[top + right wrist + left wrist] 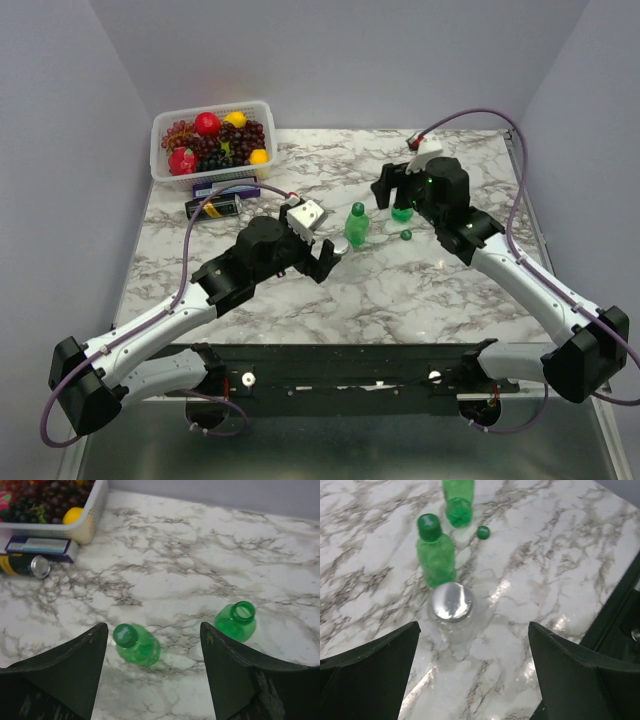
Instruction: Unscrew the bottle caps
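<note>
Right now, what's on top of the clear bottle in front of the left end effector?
A silvery-grey cap sits on the clear bottle, covering its mouth. The neck beneath it is hidden in the left wrist view.

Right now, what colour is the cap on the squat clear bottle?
Silvery-grey and shiny. The cap shows best in the left wrist view.

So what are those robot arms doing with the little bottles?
Two robot arms are working on twisting caps off bottles. One small see-through green plastic bottle is already open; its little round dark green cap lies loose on the white marble table. The right pincer hangs open above, holding nothing. The second green bottle has its own green cap on. The left pincer is open over the squat clear bottle, whose silvery-grey cap is on too.
</note>
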Motion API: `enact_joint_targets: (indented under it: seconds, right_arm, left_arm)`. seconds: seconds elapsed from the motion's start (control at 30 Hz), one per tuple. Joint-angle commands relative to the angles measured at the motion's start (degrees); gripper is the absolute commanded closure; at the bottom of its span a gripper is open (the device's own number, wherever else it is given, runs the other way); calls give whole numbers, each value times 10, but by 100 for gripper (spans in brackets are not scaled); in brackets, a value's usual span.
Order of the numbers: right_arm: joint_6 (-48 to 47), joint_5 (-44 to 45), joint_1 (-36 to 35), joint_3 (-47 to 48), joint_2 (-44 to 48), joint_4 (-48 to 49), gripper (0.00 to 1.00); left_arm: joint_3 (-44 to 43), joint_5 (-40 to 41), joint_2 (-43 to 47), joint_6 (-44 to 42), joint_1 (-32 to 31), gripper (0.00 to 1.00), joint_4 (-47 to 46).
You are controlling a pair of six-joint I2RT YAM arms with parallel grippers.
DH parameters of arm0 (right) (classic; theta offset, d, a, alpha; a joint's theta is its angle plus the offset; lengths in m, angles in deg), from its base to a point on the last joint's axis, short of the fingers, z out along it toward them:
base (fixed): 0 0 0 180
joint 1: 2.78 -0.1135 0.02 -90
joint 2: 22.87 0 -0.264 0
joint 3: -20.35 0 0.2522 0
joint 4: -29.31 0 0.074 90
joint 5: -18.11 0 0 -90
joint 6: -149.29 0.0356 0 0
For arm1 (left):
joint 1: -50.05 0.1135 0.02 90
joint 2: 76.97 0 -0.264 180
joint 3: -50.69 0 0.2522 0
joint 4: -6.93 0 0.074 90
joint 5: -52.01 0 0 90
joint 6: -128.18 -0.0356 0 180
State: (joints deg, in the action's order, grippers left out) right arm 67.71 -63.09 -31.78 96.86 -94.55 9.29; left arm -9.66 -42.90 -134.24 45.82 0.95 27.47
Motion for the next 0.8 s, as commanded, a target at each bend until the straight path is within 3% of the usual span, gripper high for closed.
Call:
enact_joint_targets:
  seconds: [0.0, 0.37, 0.77]
  right_arm:
    - [4, -72, -55, 13, -33, -80, 19]
    - [0, -10, -89, 63, -150, -108, 21]
    - [7, 32, -91, 81, -196, -89, 27]
  left_arm:
    - [-24, 109, 21, 14, 21, 1, 23]
    - [-25, 105, 18, 3, 21, 1, 24]
    - [-30, 90, 16, 4, 22, 1, 27]
